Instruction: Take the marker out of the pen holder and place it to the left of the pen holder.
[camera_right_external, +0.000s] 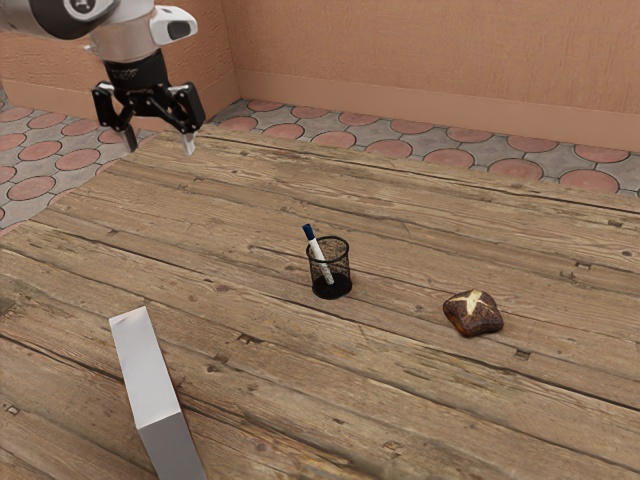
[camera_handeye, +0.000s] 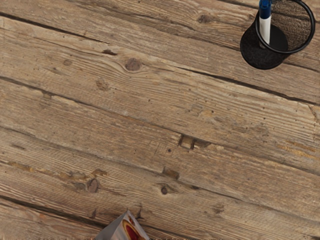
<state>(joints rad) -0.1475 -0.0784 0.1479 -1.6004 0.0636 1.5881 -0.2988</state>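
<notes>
1. Count: one marker (camera_right_external: 317, 253), one pen holder (camera_right_external: 331, 291), one brown roll (camera_right_external: 473, 314) with a pale cross on top, one white box (camera_right_external: 150, 375), one hand (camera_right_external: 159, 144). All the loose stuff is on one wooden worktop (camera_right_external: 240, 390).
2. Marker: inside the pen holder, blue cap up and poking past the rim, white barrel tilted toward the exterior view's left. Lower barrel visible through the black mesh.
3. Pen holder: upright, between the white box and the roll, well apart from the box. Roll sits off to its exterior view's right, slightly nearer the camera.
4. Exterior view gives the roll, the long white box, the arm (camera_right_external: 125, 38), the plain wall (camera_right_external: 420, 60) and the floor (camera_right_external: 430, 135) with round reddish tiles.
5. Wrist view gives a look down into the pen holder from above, marker against its rim. Also a pale corner (camera_handeye: 116, 229) with red and yellow print. Can't tell if that's part of the white box.
6. Hand: fingers wide apart, pointing down, nothing clamped. It hangs above the worktop's far end toward the exterior view's left, well apart from pen holder and marker, touching neither.
</notes>
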